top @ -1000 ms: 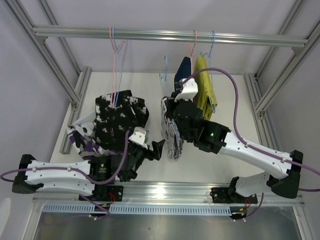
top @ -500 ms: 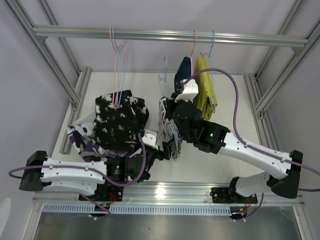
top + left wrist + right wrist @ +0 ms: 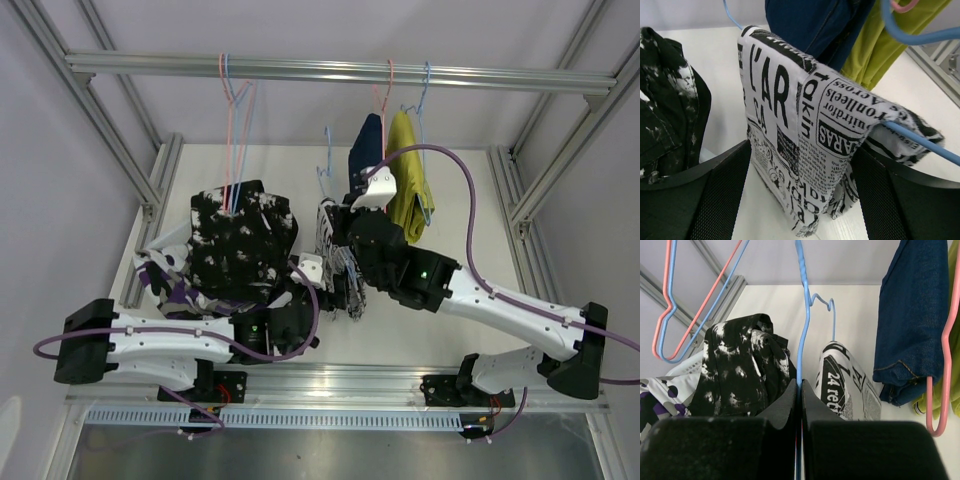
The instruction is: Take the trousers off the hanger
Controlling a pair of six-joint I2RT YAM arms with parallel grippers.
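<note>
Trousers (image 3: 790,125) in white print hang over the blue hanger (image 3: 800,365) between the spread left fingers (image 3: 715,195), while the right fingers (image 3: 794,397) clench that hanger's wire.

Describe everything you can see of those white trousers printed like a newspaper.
The white cloth trousers with dark newspaper-style print are folded over the bar of a thin blue hanger, drooping on both sides, soft and creased. The right gripper is shut on that hanger's stem. The open left gripper straddles them, a black finger on each side, no visible contact. Plain navy trousers and plain yellow trousers hang just behind.
</note>
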